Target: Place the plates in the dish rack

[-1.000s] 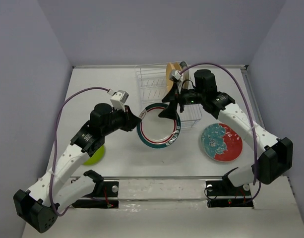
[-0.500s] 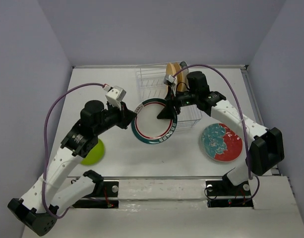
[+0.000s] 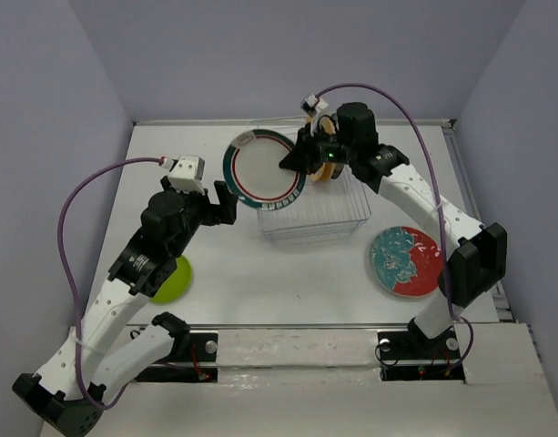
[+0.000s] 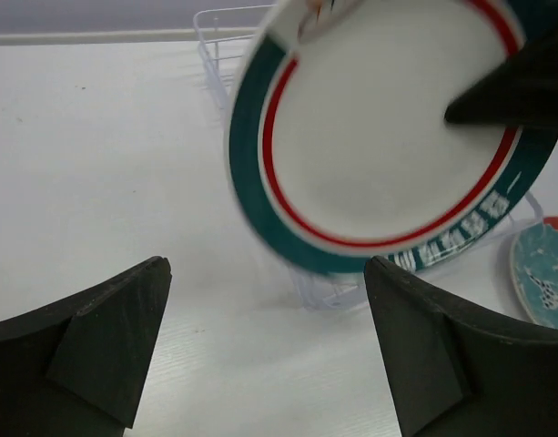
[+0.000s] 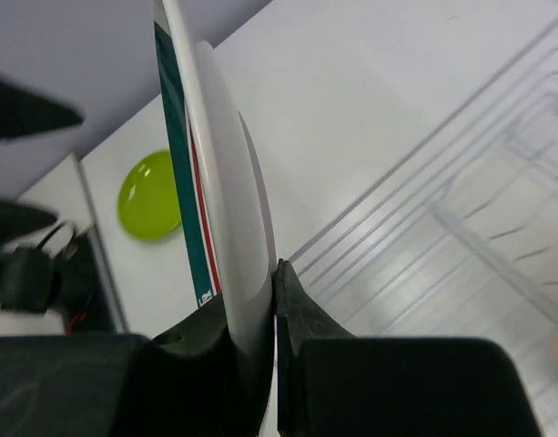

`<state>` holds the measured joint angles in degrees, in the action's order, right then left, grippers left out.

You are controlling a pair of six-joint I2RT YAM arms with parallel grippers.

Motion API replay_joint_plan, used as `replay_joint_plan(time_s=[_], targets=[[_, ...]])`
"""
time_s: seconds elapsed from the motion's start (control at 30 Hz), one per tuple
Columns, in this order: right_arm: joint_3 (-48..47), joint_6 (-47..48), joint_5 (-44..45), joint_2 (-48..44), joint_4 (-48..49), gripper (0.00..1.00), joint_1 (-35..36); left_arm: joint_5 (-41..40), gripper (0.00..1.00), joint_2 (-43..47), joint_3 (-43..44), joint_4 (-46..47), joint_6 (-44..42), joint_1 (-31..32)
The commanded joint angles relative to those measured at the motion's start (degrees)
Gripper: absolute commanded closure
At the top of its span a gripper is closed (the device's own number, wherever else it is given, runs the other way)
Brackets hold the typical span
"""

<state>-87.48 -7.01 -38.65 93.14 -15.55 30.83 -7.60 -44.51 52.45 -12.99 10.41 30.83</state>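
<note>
Gripping rimmed plate (image 3: 263,169) over dish rack (image 3: 324,218) with right end effector (image 3: 297,162), left one (image 3: 227,202) released; orange plate (image 3: 329,175) racked, lime plate (image 3: 172,280), floral plate (image 3: 406,261) waiting.

Both arms are made of white tubes joined by fat black joints. A thin purple cable (image 3: 78,194) is looped over the left arm (image 3: 110,305), and another purple cable (image 3: 374,87) is looped over the right arm (image 3: 420,200). A small white box (image 3: 185,170) is fixed near the left wrist. A tiny green light (image 3: 331,155) is seen on the right arm. The left gripper (image 4: 267,273) is made with two black fingers (image 4: 101,346) shaped like wedges.
</note>
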Motion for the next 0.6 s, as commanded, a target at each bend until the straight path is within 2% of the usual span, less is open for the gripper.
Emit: replay_joint_plan(time_s=[0.0,0.03,0.13,0.27,0.47,0.57], targets=[[-10.9,-11.5,28.8,3.8,1.8,0.93,-0.2,-8.5,0.01,1.4,-3.7,4.2,-0.5,-0.6],[-11.7,-12.4,35.7,4.6,1.7,0.93,-0.2,-8.7,0.01,1.4,-4.2,4.4,-0.7,-0.9],[-15.4,-14.3,45.6,7.7,1.7,0.93,0.4,-8.1,0.01,1.3,-6.2,5.1,-0.7,-1.0],[-21.2,-12.8,64.2,12.7,0.9,0.93,1.5,-4.6,0.01,0.7,-6.4,5.5,-0.5,-2.1],[-27.6,-6.6,77.9,19.3,-0.3,0.93,3.3,-2.7,0.01,2.4,-6.8,6.0,-0.3,-3.0],[-29.7,-4.5,80.2,22.3,-0.4,0.93,3.8,-2.4,0.01,2.6,-6.9,6.1,-0.3,-3.1]])
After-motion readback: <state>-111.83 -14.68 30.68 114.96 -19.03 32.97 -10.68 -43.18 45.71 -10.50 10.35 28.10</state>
